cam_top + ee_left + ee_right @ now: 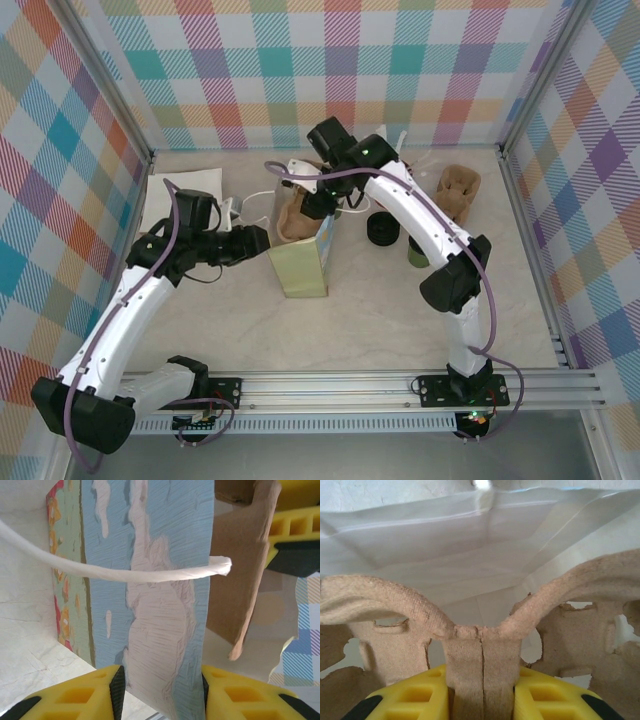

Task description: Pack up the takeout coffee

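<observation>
A paper bag (300, 262) stands upright mid-table, mouth open. My left gripper (262, 240) is closing on its left wall; in the left wrist view the fingers (162, 690) straddle the blue-and-pink printed bag wall (160, 605) under a white twisted handle (150, 574). My right gripper (318, 208) is opening on a brown pulp cup carrier (295, 220) at the bag's mouth, releasing its centre post (482, 650) with the white bag interior (470, 545) behind it. The takeout coffee (383, 232), black lid up, stands on the table right of the bag, beside the right arm.
A second pulp carrier (460, 192) lies at the back right. A dark green thing (413, 256) is partly hidden under the right forearm. A white sheet (185, 190) lies at the back left. Checked walls enclose the table on three sides.
</observation>
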